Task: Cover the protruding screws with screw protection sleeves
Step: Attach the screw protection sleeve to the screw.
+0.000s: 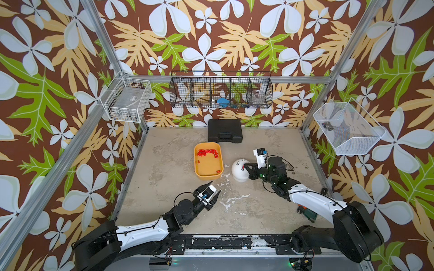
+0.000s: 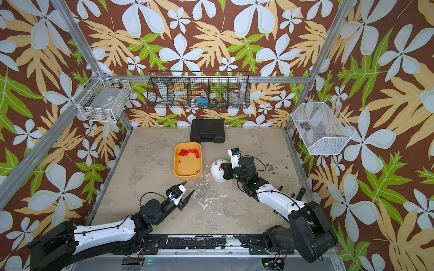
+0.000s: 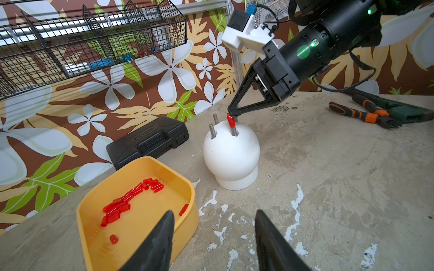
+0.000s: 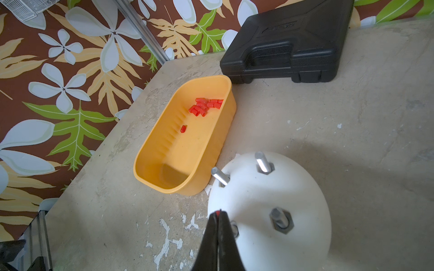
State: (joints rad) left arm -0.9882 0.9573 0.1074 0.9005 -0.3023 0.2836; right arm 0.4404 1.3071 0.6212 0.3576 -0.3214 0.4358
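Note:
A white dome [image 1: 238, 172] [image 3: 231, 152] stands right of the yellow tray [image 1: 195, 164]. My right gripper [image 1: 243, 167] [image 3: 231, 114] [image 4: 217, 214] is shut on one red sleeve [image 3: 230, 121]. The sleeve hangs tilted, and its lower end meets the top of a protruding screw [image 3: 234, 131]. Two bare screws [image 3: 212, 131] [image 3: 215, 118] stand beside it. In the right wrist view three bare screws [image 4: 262, 162] [image 4: 220, 176] [image 4: 279, 219] show, and the fingers partly hide a further one. Several loose sleeves [image 1: 207, 152] [image 3: 122, 204] [image 4: 206, 106] lie in the tray. My left gripper [image 1: 216, 186] [image 3: 214, 212] is open and empty, just in front of the tray.
A black case [image 1: 225, 130] lies at the back of the table. Orange-handled pliers [image 3: 366, 115] rest at the right edge, partly under my right arm. Wire baskets [image 1: 220, 90] hang on the back and side walls. The tabletop [image 1: 164, 187] is worn concrete with white chips.

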